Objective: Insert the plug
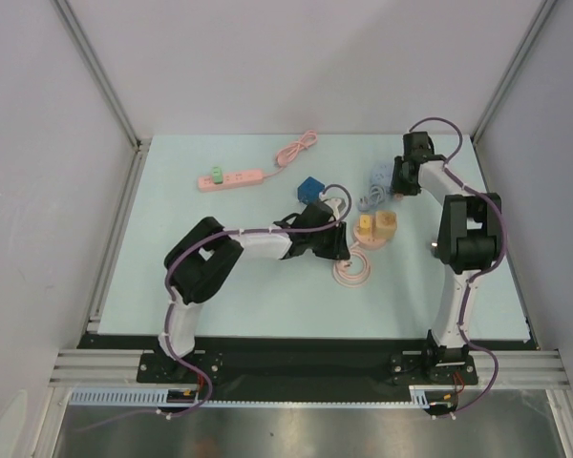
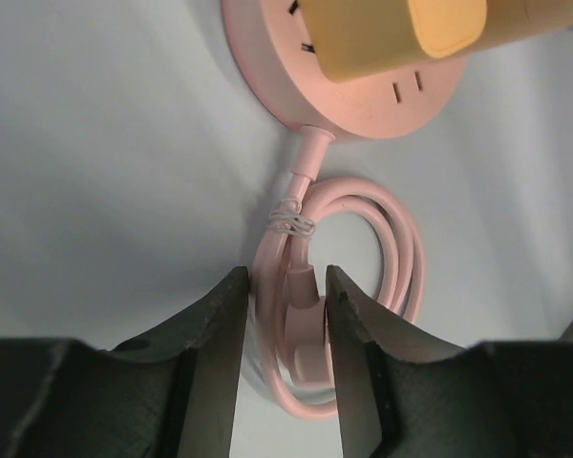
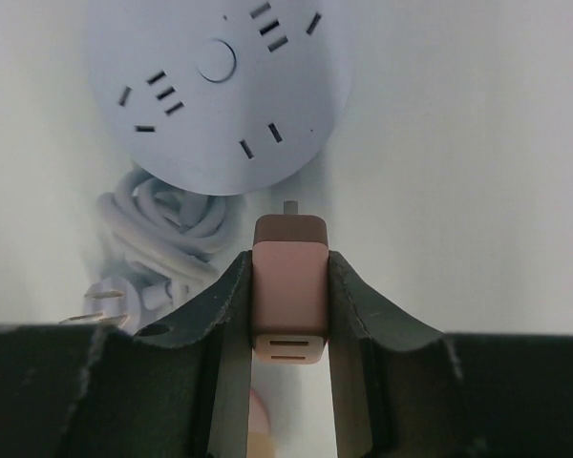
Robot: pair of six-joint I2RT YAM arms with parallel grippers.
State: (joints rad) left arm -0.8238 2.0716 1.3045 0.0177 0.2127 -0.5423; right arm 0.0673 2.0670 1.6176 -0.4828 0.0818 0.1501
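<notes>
While the right fingers point(image 3: 220, 315) clamp the pink plug block point(image 3: 288, 286) near the lavender round socket point(image 3: 215, 86), nothing is inserted yet; the left fingers point(image 2: 215, 353) straddle the pink cord's plug point(image 2: 306, 334) on the bench point(image 1: 172, 277), grip uncertain.

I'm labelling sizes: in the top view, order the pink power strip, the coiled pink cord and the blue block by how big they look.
Largest, too alike to rank: pink power strip and coiled pink cord; the strip is longer, the coil wider.
Smallest: blue block.
</notes>
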